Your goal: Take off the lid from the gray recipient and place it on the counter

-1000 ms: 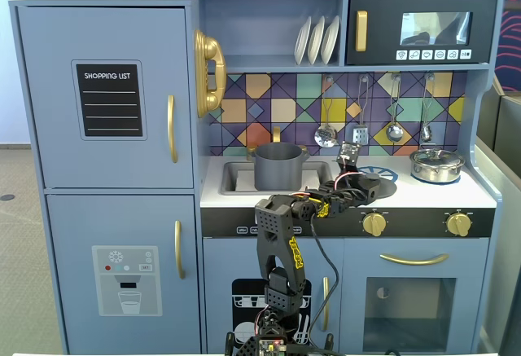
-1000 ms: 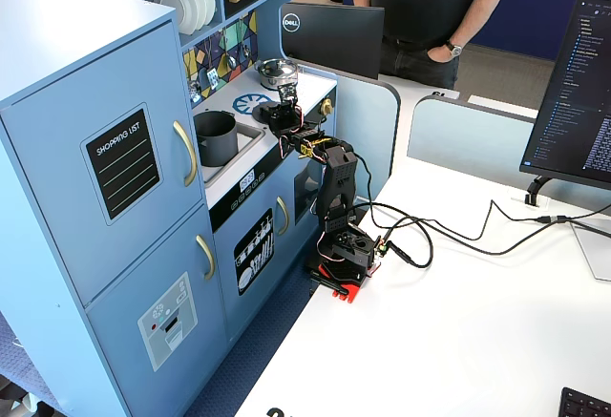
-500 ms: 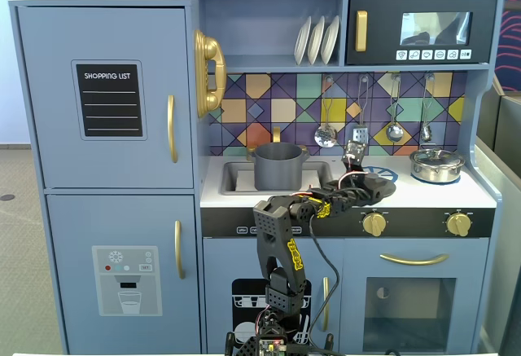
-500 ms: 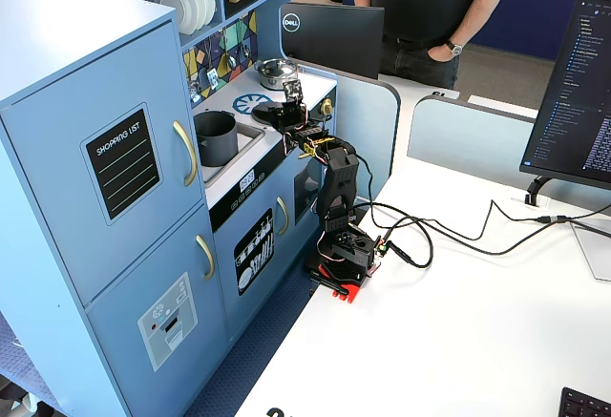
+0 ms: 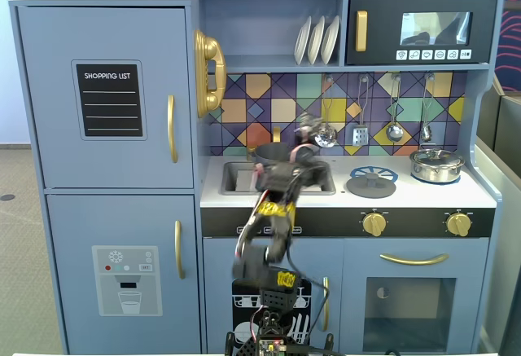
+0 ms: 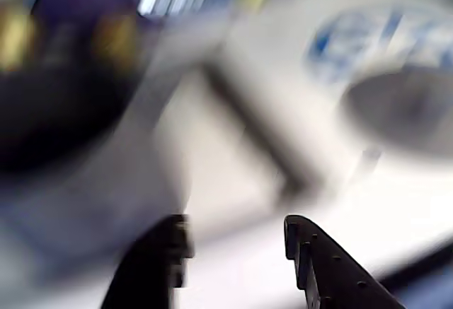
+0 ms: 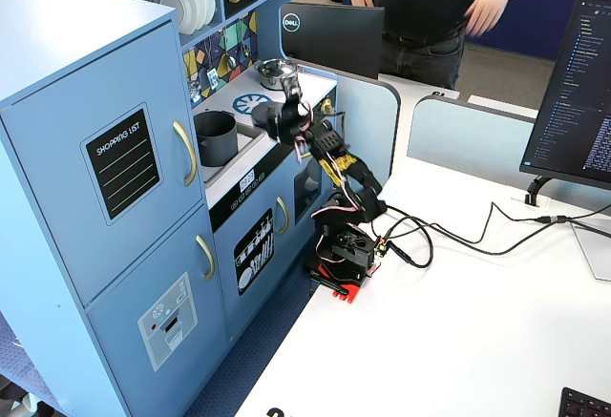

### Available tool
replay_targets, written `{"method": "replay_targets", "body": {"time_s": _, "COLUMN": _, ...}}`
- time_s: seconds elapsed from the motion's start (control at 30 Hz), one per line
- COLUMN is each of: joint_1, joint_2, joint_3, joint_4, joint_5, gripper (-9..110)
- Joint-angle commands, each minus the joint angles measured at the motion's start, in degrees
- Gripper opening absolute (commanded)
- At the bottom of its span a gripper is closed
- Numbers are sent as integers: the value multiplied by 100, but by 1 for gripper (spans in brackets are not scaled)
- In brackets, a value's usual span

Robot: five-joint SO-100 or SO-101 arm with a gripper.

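Up close in the wrist view, see the gripper (image 6: 237, 228) with its two black fingers spread apart and nothing between them. Hangs over the white counter (image 5: 407, 195), all blurry. A bit farther on, find the lid (image 5: 370, 181) lying flat on the counter just in front of the blue burner ring, knob up, not touched by the gripper. Left of that in a fixed view, spot the gray recipient (image 5: 273, 154) standing open in the sink, partly hidden by the arm. Far right, see a shiny steel pot (image 5: 435, 165) with its own lid on.

Blue toy kitchen (image 5: 106, 169), white desk (image 7: 458, 341), monitor (image 7: 578, 93)
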State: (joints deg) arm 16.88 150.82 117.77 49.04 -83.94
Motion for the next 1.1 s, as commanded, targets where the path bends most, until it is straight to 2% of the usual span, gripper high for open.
{"method": "replay_targets", "body": {"time_s": 0.0, "joint_1": -589, "joint_2": 1292, "joint_3": 571, "joint_4": 1696, "joint_5": -9, "gripper": 0}}
{"method": "replay_targets", "body": {"time_s": 0.17, "joint_1": -1072, "joint_2": 1705, "joint_3": 2268, "joint_4": 1494, "joint_5": 44, "gripper": 0}}
{"method": "replay_targets", "body": {"time_s": 0.37, "joint_1": -1450, "joint_2": 1907, "joint_3": 4605, "joint_4": -123, "joint_5": 193, "gripper": 0}}
{"method": "replay_targets", "body": {"time_s": 0.47, "joint_1": -1556, "joint_2": 2092, "joint_3": 5353, "joint_4": -413, "joint_5": 176, "gripper": 0}}
{"method": "replay_targets", "body": {"time_s": 0.57, "joint_1": -1731, "joint_2": 2197, "joint_3": 5414, "joint_4": 299, "joint_5": 448, "gripper": 0}}
{"method": "replay_targets", "body": {"time_s": 0.8, "joint_1": -1696, "joint_2": 2707, "joint_3": 5414, "joint_4": 2417, "joint_5": 114, "gripper": 0}}
{"method": "replay_targets", "body": {"time_s": 0.97, "joint_1": -1450, "joint_2": 2892, "joint_3": 5423, "joint_4": 3357, "joint_5": -686, "gripper": 1}}
{"method": "replay_targets", "body": {"time_s": 1.07, "joint_1": -1318, "joint_2": 3103, "joint_3": 5423, "joint_4": 3779, "joint_5": -817, "gripper": 2}}
